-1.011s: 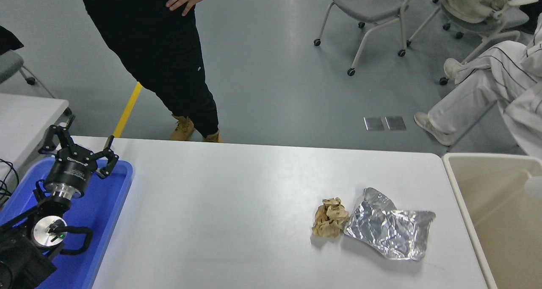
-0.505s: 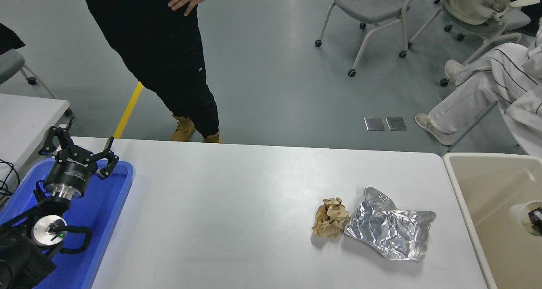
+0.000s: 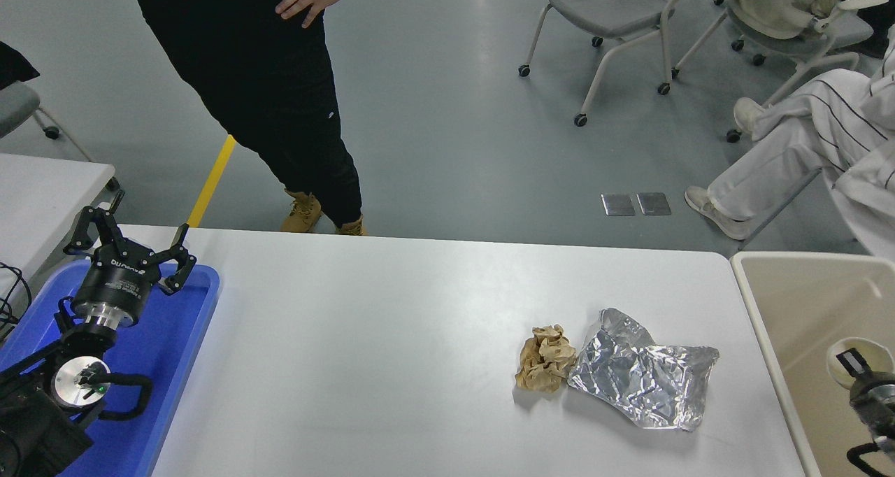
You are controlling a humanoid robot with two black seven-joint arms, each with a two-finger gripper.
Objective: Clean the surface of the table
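The table surface (image 3: 391, 351) fills the lower middle of the view, and two pieces of rubbish lie on it at about 4 o'clock from its centre: one crumpled brown paper (image 3: 545, 359) touching one crumpled foil sheet (image 3: 643, 378). The right gripper (image 3: 864, 378), at the 3 o'clock edge over the one beige bin (image 3: 790, 302), should be brought low over the foil and closed on a raised fold. The left gripper (image 3: 133, 242) is parked, spread wide and empty, over the one blue tray (image 3: 168, 344)
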